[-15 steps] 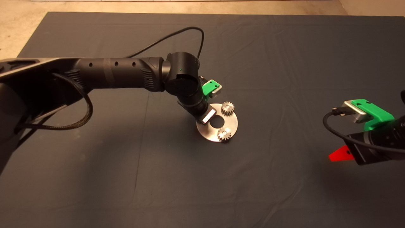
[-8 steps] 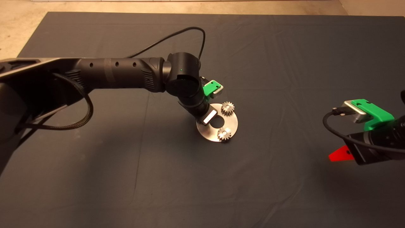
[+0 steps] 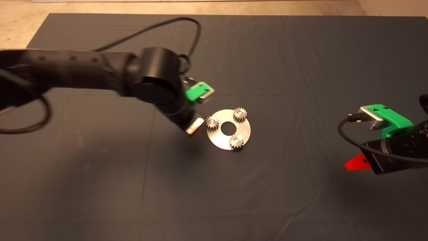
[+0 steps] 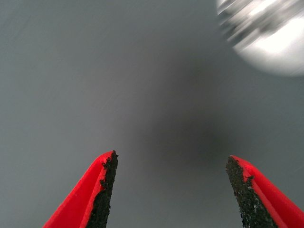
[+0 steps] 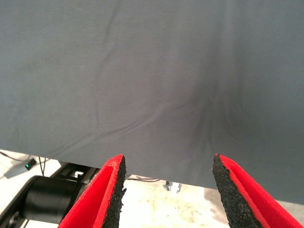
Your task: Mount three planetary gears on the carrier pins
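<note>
The round silver disc (image 3: 224,140) lies near the mat's middle. Three silver planetary gears sit on it in a triangle: one at the left (image 3: 212,122), one at the top (image 3: 239,114), one at the bottom (image 3: 236,142). Each gear covers its carrier pin; only bright pin tops show in the gear centres. My left gripper (image 4: 171,190) is open and empty, just left of the disc above bare mat; in the head view only a red tip (image 3: 196,132) shows. The disc's edge (image 4: 270,38) shows blurred in the left wrist view. My right gripper (image 5: 168,190) is open and empty, parked at the mat's right side.
The dark mat (image 3: 100,184) covers the table, with pale floor (image 3: 20,26) beyond its far and left edges. The left arm's black cable (image 3: 160,25) loops above the mat. The right wrist view looks over the mat's edge at a black arm part (image 5: 47,204).
The left arm has pulled back to the left, off the disc. A third gear now shows on the disc's left side, where the gripper was. The right arm has barely moved.
</note>
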